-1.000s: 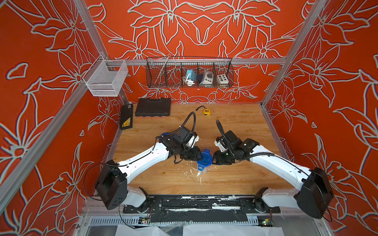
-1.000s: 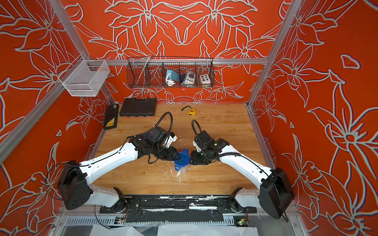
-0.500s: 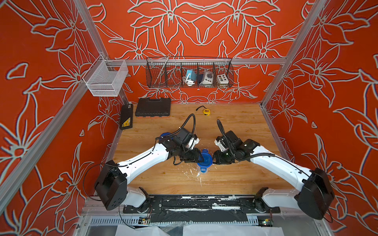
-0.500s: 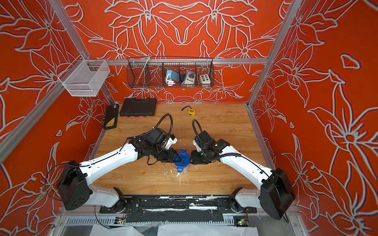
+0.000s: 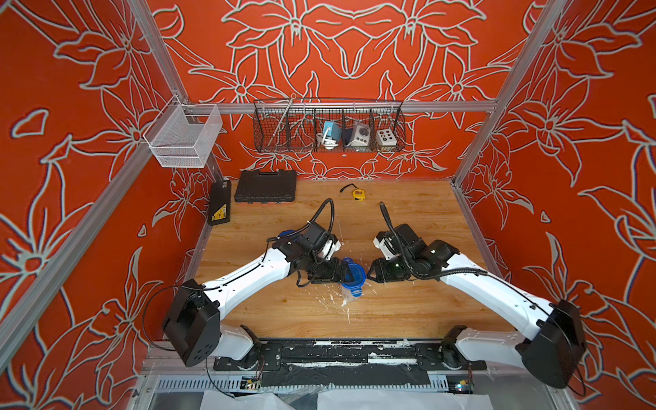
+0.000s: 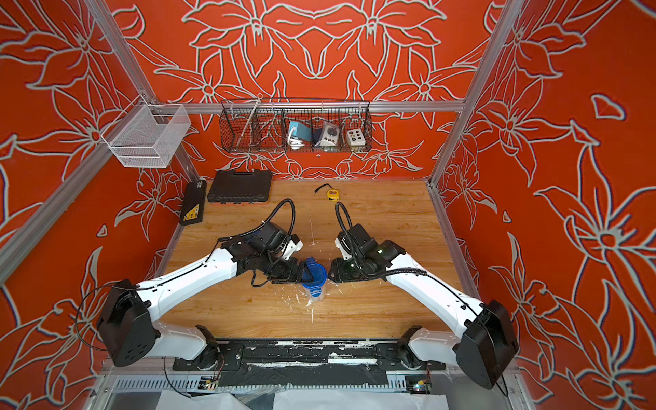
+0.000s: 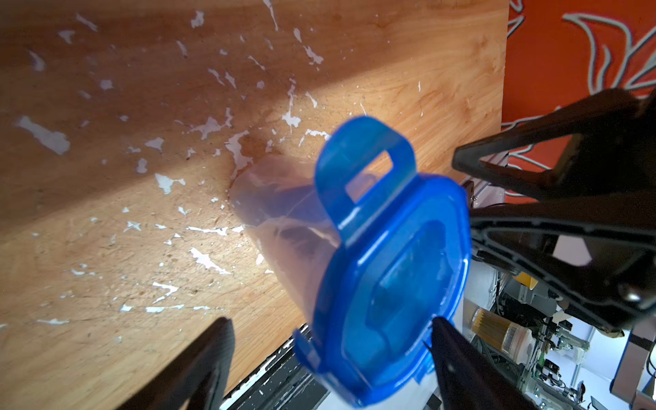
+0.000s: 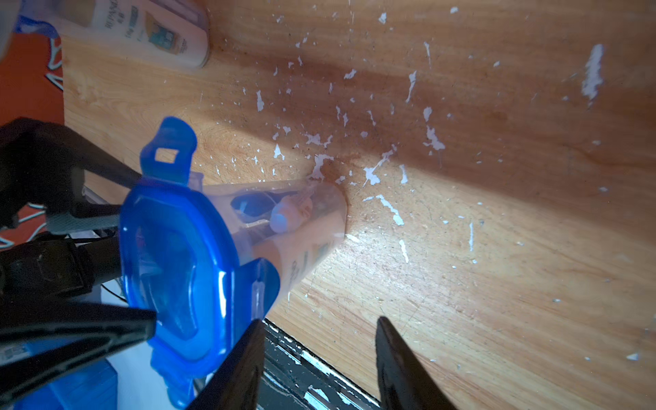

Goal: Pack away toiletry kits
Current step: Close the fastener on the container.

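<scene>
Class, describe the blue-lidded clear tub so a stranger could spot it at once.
Find the wooden table in the orange flowered booth, then its front middle, where the white left arm and right arm nearly meet. Between their tips sits a tub; its clear body and blue clip lid set it apart from the black cases and yellow tape measure at the back.

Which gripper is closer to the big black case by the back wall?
Left. Both flank the blue-lidded tub; the left gripper is on the side toward the black case, the right gripper on the far side.
</scene>
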### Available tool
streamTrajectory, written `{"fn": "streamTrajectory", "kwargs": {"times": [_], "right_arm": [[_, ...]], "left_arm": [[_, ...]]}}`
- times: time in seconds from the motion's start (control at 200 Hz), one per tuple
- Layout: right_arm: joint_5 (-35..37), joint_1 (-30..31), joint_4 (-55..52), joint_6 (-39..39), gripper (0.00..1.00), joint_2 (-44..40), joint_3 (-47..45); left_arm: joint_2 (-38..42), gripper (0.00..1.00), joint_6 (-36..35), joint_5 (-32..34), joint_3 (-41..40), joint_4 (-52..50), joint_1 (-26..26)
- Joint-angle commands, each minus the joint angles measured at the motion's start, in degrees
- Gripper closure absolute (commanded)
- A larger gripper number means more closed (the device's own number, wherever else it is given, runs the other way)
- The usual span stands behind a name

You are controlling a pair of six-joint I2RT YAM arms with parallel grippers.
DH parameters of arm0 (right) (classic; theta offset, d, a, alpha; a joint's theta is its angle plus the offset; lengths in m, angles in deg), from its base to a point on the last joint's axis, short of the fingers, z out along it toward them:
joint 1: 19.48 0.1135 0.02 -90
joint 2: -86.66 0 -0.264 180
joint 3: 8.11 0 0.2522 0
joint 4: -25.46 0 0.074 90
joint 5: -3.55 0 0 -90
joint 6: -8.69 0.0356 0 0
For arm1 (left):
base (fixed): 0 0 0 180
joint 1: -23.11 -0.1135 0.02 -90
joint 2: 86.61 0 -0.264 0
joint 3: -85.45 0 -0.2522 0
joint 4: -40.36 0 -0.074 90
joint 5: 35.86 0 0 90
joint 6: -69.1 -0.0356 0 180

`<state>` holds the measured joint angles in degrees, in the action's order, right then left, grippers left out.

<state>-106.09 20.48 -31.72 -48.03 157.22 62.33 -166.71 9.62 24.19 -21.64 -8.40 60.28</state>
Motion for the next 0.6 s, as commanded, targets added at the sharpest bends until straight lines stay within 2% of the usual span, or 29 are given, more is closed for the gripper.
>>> {"fn": "streamTrajectory", "kwargs": {"times": [0.0, 0.21, 0.395, 0.591], "right_arm": [[2.82, -0.65, -4.02, -2.13, 0.42, -1.04, 2.98], [5.3, -1.03, -10.78, -4.66, 0.38, -3.49, 6.42], [1.29, -0.25, -8.88, -2.7, 0.38, -10.63, 2.55], [0.65, 5.05, -5.62, -1.47, 0.39, -9.94, 1.03]], "left_arm": [[0.37, 0.15, -2.32, 0.95, 2.02, -2.89, -0.6], [-0.01, 0.16, -5.58, 6.42, 7.84, -8.45, -1.09], [-3.98, 0.33, -6.67, 8.98, 11.28, -8.64, -1.81], [-7.89, 0.42, -6.99, 8.5, 14.45, -6.37, -2.1]]}}
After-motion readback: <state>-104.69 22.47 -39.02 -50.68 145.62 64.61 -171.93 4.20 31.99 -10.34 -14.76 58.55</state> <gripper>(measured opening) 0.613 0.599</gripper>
